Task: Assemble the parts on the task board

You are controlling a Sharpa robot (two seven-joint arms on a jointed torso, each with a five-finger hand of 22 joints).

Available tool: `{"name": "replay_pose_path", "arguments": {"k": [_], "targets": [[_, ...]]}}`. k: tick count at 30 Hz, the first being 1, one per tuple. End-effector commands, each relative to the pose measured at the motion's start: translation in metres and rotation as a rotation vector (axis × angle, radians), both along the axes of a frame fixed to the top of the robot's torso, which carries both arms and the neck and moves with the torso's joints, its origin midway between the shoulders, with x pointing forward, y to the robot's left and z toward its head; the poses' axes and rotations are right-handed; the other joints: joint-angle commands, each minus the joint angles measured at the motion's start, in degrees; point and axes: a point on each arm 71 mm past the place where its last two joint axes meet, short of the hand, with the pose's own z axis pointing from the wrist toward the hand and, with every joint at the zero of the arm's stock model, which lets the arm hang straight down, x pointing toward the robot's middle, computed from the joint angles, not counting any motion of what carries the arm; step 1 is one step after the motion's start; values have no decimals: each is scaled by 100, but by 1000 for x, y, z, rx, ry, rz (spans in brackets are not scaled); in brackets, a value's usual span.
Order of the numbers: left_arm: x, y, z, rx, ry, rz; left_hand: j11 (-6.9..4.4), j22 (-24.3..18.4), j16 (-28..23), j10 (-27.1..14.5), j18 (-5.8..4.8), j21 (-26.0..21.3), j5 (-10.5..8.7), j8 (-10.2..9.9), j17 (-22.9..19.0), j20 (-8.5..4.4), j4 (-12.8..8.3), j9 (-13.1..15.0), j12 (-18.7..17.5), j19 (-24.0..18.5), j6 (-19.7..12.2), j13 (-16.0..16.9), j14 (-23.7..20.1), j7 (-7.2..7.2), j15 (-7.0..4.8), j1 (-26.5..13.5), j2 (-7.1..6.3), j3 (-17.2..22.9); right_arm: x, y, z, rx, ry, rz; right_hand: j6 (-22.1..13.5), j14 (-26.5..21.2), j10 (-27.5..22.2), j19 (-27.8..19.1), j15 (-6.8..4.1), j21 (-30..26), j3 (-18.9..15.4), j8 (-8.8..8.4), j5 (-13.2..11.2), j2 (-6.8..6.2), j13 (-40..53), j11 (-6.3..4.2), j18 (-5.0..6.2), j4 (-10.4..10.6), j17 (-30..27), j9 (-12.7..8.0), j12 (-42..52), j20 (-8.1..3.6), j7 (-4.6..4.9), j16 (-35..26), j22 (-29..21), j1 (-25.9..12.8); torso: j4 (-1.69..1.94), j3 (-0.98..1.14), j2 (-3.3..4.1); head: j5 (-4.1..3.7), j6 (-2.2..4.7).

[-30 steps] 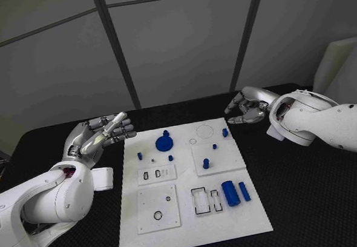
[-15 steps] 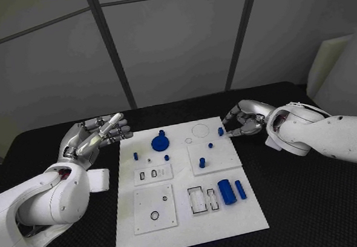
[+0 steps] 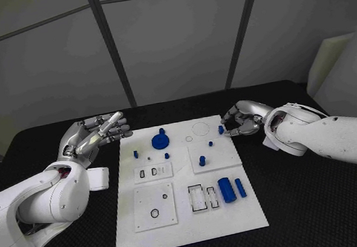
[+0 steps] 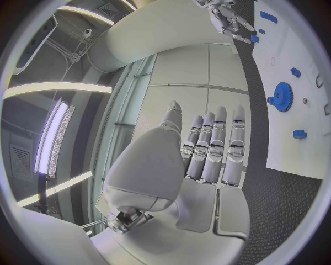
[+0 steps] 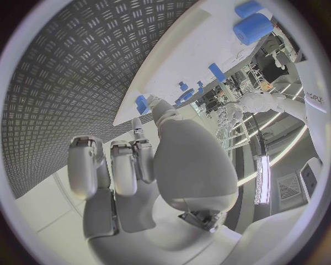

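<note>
Change: as the right hand (image 3: 241, 121) had edged over the task board (image 3: 190, 219), its curled fingers sat beside a blue peg (image 3: 221, 130), grasping nothing.
Left hand (image 3: 96, 133): unmoved, fingers released, empty.
Parts: blue gear (image 3: 160, 141), 2 cylinders (image 3: 227, 190).

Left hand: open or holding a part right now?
Open. The left hand hangs beside the task board with fingers extended side by side and nothing in them.

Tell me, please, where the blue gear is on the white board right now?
In the head view, the blue gear sits at the far end of the board, toward the left hand's side, beside an empty round outline.
</note>
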Motion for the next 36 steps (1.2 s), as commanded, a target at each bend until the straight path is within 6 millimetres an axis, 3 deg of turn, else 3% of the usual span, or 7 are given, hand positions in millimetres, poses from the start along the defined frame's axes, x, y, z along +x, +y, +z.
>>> {"name": "replay_pose_path", "arguments": {"k": [1,5,17,36], "targets": [[0,-2,1,0,-12,-14,23,-2,-9,-15,280,15,6,-20,7,9,-10,-9,-16,18,-3,-8,-20,32,19,-23,-42,-40,2,2,2,13,-30,-1,0,596,313,28,29,20,-34,34,32,75,1083,56,-46,14,1509,9,24,-1,40,25,498,-10,2,-3,-5,-4,-14],[0,-2,1,1,-10,-14,25,-3,-12,-20,279,13,6,-23,7,10,-9,-9,-21,15,-5,-10,-25,35,21,-25,-40,-41,4,5,1,14,-30,-2,1,596,314,31,32,22,-38,41,42,90,1084,60,-47,20,1509,10,25,1,44,26,502,-16,11,-10,0,-52,-12],[0,-3,1,3,-2,-15,68,-15,-32,-110,273,-8,6,-83,13,23,-21,-18,-99,0,-77,-29,-59,86,47,-43,-38,-59,8,15,-3,9,2,9,108,596,323,29,35,22,-14,126,27,196,1101,58,-46,-24,1509,32,42,11,37,26,505,67,-2,-8,-1,-34,-28],[1,-1,0,8,1,-6,70,-16,-34,-116,273,-9,6,-88,14,24,-23,-19,-102,-1,-83,-30,-62,89,48,-42,-37,-59,9,13,-4,0,18,-1,142,596,319,20,34,16,-6,145,18,217,1096,59,-44,-40,1509,36,35,12,41,26,493,89,-2,-1,-6,-28,-68]]}}
